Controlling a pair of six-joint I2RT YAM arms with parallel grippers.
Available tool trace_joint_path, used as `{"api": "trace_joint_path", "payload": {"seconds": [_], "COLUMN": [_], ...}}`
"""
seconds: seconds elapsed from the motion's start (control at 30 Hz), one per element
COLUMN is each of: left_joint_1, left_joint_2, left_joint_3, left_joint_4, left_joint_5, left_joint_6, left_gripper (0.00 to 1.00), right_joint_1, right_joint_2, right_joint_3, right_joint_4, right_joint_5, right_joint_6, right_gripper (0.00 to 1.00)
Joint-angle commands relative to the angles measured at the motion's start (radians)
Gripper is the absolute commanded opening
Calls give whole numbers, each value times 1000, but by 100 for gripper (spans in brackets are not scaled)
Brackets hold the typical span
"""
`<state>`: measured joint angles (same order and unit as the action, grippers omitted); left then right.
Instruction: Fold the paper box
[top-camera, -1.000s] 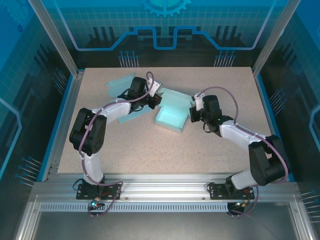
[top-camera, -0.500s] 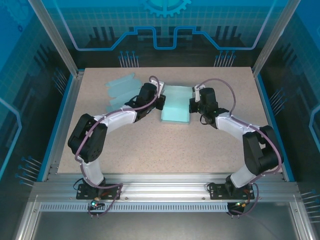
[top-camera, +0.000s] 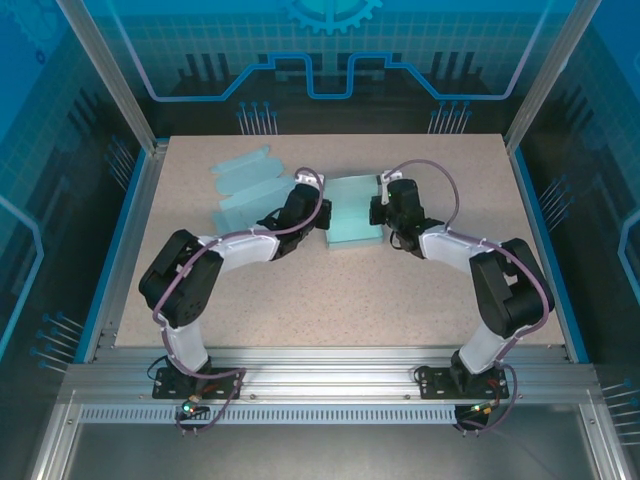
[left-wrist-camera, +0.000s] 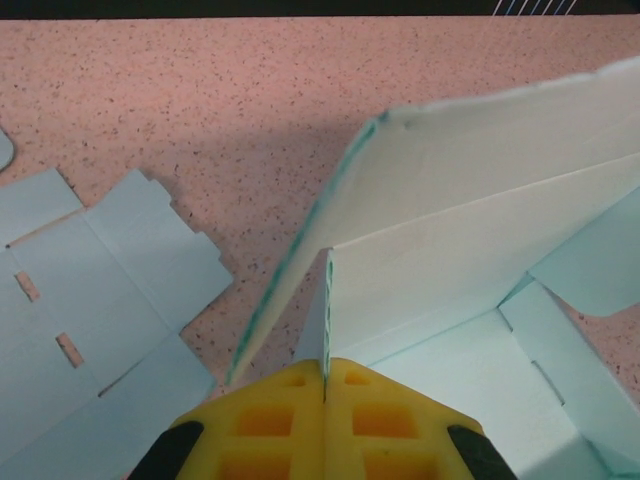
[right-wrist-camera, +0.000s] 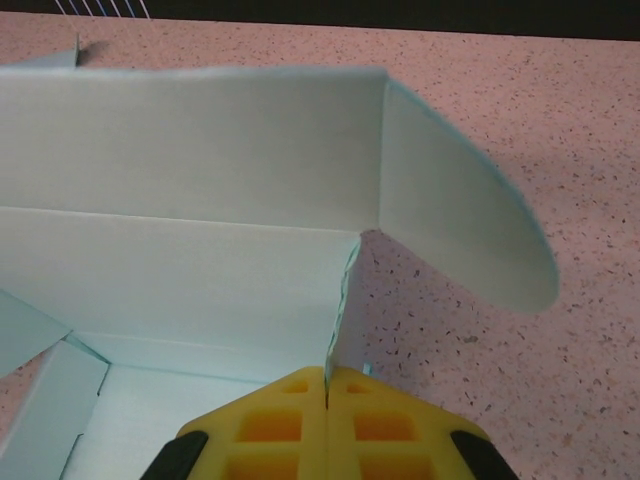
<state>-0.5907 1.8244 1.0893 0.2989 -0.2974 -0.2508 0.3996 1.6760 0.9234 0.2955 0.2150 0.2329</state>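
The paper box (top-camera: 353, 214) is pale cyan card, half formed, with its walls standing, in the middle of the table. My left gripper (top-camera: 323, 212) is shut on the box's left wall. In the left wrist view that thin wall edge (left-wrist-camera: 327, 310) runs straight into the closed yellow fingers (left-wrist-camera: 280, 420). My right gripper (top-camera: 377, 210) is shut on the box's right wall. Its wrist view shows the wall edge (right-wrist-camera: 343, 300) pinched between the yellow fingers (right-wrist-camera: 390, 425), with a rounded flap (right-wrist-camera: 460, 230) hanging out to the right.
Several flat cyan box blanks (top-camera: 245, 185) lie spread at the back left, and the left wrist view has one blank (left-wrist-camera: 90, 300) close beside the box. The speckled tabletop (top-camera: 300, 290) has blue rails along its sides.
The right gripper has moved toward the back and closer to the left one, carrying the box. The box has turned from a tilted lie to square between them.
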Motion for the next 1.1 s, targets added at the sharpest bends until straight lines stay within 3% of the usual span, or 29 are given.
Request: {"api": "trace_joint_path", "payload": {"seconds": [0.0,0.3,0.93,1.07], "left_joint_1": [-54,-93,-147,-148], "left_joint_2": [6,6,44,18], "left_joint_3": [-9,-39,-99,-140], "left_joint_4": [86,101,151,173], "left_joint_5": [39,-14,-26,-39], "left_joint_6": [-69,-198,-254,-246], "left_gripper": [0,6,6,13], "right_joint_1": [59,77,88,96], "right_joint_2": [-2,-25,-51,-66], "right_joint_3": [-38,-117,-175,-198], "right_joint_4": [57,76,87,86], "right_joint_5": [-53,-43,-35,-16], "right_joint_6": [6,8,17,20], "right_gripper": [0,0,0,0]}}
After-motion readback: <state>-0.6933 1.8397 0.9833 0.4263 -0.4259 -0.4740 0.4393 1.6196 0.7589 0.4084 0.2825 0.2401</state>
